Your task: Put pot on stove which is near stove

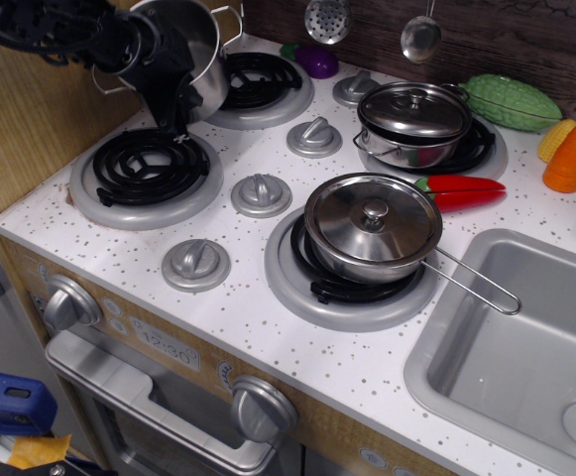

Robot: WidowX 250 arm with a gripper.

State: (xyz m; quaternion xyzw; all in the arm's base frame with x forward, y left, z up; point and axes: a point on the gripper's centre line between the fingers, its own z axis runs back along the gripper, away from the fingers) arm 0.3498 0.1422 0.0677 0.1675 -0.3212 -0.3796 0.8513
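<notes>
White speckled table [268, 317] carries four coil burners. At its back left, the black jaws [173, 84] clasp the near wall of the pot [193, 50], held tilted between the back-left burner [258, 84] and the front-left stove [147, 171], just above them.

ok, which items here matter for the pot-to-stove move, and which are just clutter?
In play:
- pot, tall, open, held up in the hand
- stove, bare front-left coil
- back-left coil, bare, beside the pot

Clutter:
- lidded pot
- lidded saucepan
- toy vegetables: eggplant, gourd, chili, carrot
- sink
</notes>
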